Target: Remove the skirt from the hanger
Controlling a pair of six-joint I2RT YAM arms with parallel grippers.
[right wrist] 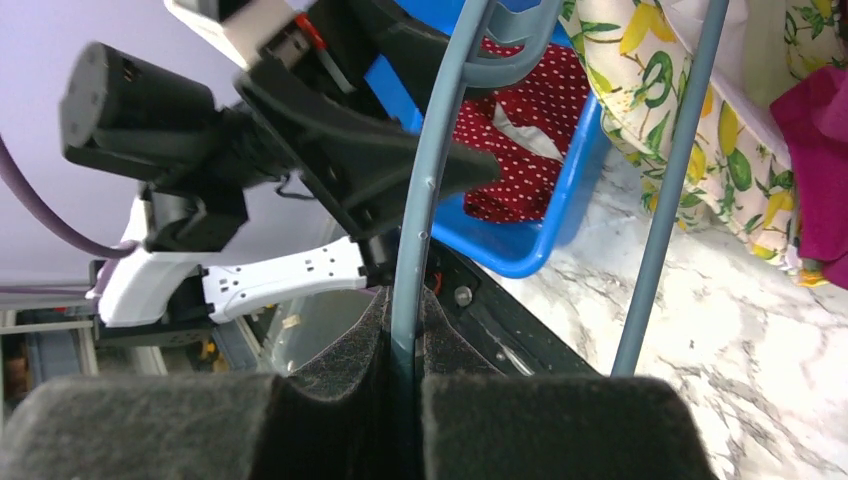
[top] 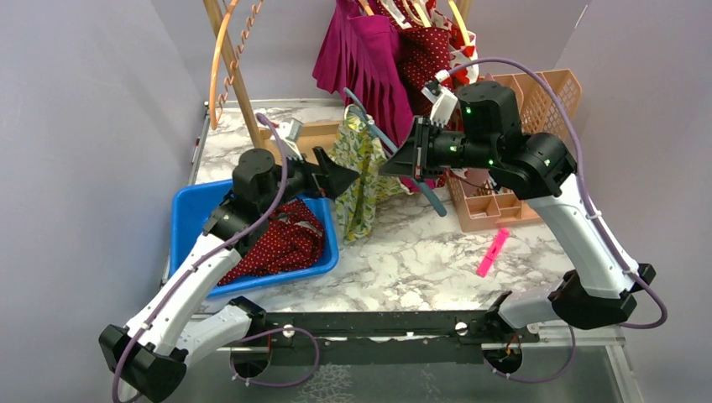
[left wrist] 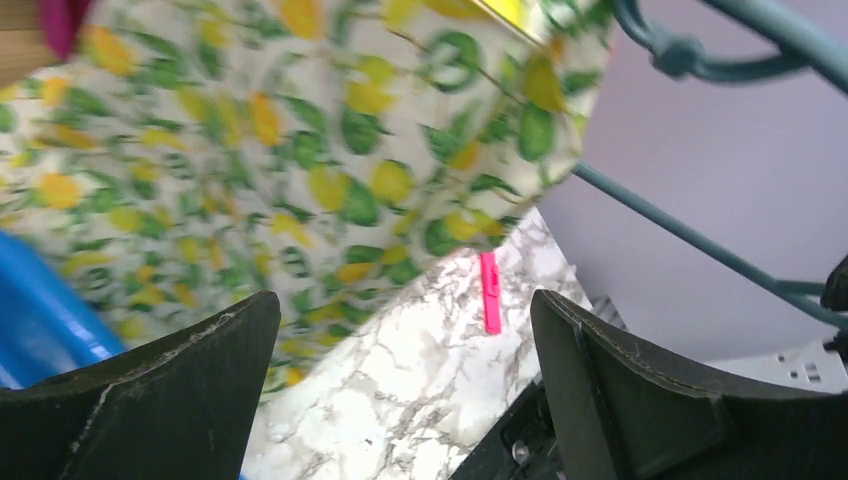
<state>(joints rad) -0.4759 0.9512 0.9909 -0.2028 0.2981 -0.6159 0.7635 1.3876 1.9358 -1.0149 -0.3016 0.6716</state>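
A lemon-print skirt (top: 359, 180) hangs from a teal hanger (top: 382, 138) above the marble table. My right gripper (top: 401, 159) is shut on the hanger's bar (right wrist: 420, 220) and holds it up. My left gripper (top: 348, 179) is open, right beside the skirt's left edge. In the left wrist view the skirt (left wrist: 280, 150) fills the frame above the open fingers (left wrist: 180, 400), with the hanger's teal bars (left wrist: 700, 240) at the right. The skirt also shows at the upper right of the right wrist view (right wrist: 690, 110).
A blue bin (top: 193, 222) with red dotted cloth (top: 281, 239) stands at the left. A tan basket (top: 520, 151) stands at the right. A pink clip (top: 493, 252) lies on the table. Magenta and red garments (top: 378, 50) hang on a rack behind.
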